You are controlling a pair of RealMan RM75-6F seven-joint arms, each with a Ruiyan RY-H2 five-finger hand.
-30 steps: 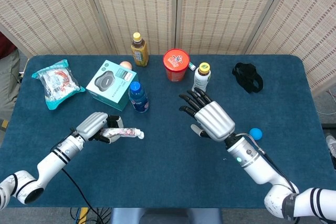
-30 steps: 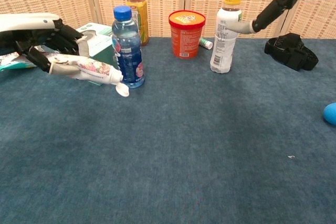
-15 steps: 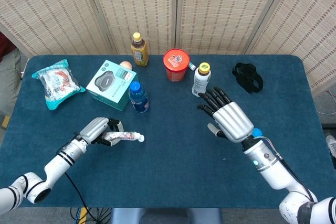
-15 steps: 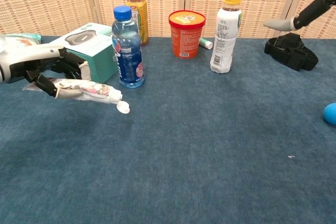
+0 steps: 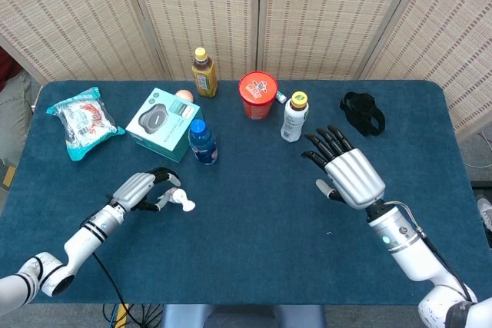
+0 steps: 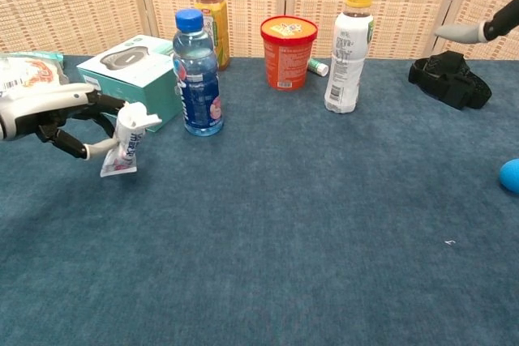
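Left robot hand gripped a toothpaste tube near the desk's front-left.

The toothpaste tube (image 6: pixel 123 143) stood nearly upright, cap (image 5: pixel 187 206) up, in the left robot hand (image 5: pixel 137 190), whose fingers (image 6: pixel 77 127) curled around it just above the blue desk (image 5: pixel 246 251). At its 1 o'clock in the head view stood a blue water bottle (image 5: pixel 202 142), with a teal box (image 5: pixel 159 122) at 12 and a snack packet (image 5: pixel 80 119) at 10. The right robot hand (image 5: pixel 347 173) hovered at 3 o'clock, well apart, fingers spread and holding nothing, a white bottle (image 5: pixel 293 117) near its fingertips and a black strap (image 5: pixel 363 112) beyond.
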